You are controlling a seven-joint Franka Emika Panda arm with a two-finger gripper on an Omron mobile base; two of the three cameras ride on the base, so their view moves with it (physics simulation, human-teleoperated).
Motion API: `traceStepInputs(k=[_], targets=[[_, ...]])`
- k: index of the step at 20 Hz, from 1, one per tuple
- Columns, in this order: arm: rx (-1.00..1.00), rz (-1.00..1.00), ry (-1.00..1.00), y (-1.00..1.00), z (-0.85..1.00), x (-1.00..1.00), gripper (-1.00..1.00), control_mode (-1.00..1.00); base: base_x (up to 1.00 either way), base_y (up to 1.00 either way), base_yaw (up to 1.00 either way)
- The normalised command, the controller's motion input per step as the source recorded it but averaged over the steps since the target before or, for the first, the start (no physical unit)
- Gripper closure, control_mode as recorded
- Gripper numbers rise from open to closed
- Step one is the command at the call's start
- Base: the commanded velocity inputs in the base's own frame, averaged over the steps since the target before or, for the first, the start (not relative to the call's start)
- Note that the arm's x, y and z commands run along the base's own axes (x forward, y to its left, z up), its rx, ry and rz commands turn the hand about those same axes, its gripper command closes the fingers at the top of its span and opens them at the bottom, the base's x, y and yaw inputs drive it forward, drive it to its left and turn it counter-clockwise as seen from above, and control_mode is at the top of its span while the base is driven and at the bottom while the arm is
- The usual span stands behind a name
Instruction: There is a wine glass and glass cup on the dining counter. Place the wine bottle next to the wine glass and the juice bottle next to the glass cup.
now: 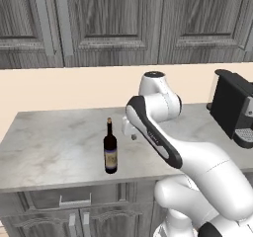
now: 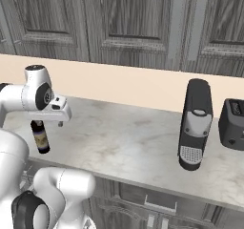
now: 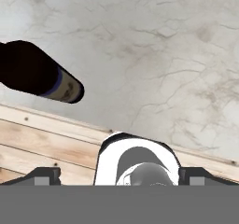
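Observation:
The wine bottle [image 1: 110,152] [image 2: 41,137] stands upright near the front edge of a grey marbled wall counter [image 1: 54,147]. It is dark, with a long neck and a beige label. My gripper [image 1: 132,135] [image 2: 60,122] hangs just to its right at neck height, pointing down and apart from it. In the hand view the bottle [image 3: 42,76] lies at the upper left, and the gripper [image 3: 119,175] is open with its dark fingertips [image 3: 46,174] spread wide and nothing between them. The wine glass, glass cup, juice bottle and dining counter are out of view.
A black coffee machine [image 1: 234,107] [image 2: 194,123] stands on the counter's right part, with a dark toaster [image 2: 232,124] beyond it. Grey wall cabinets [image 1: 108,19] hang above. Drawers [image 1: 74,200] sit under the counter, and wooden floor [image 3: 37,143] lies in front.

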Motion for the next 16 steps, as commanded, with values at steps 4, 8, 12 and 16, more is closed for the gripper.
traceStepInputs(k=[4,8,12,16], targets=[[0.1,0.29,0.0,-0.11,0.05,-0.18,-1.0,-1.0,0.0,0.0,0.0],[0.11,0.3,0.01,-0.1,0.05,-0.03,-1.0,-1.0,0.0,0.0,0.0],[0.18,0.39,0.0,-0.2,0.04,-0.1,-1.0,-1.0,0.0,0.0,0.0],[0.15,0.4,-0.01,-0.19,0.0,-0.13,-1.0,-1.0,0.0,0.0,0.0]])
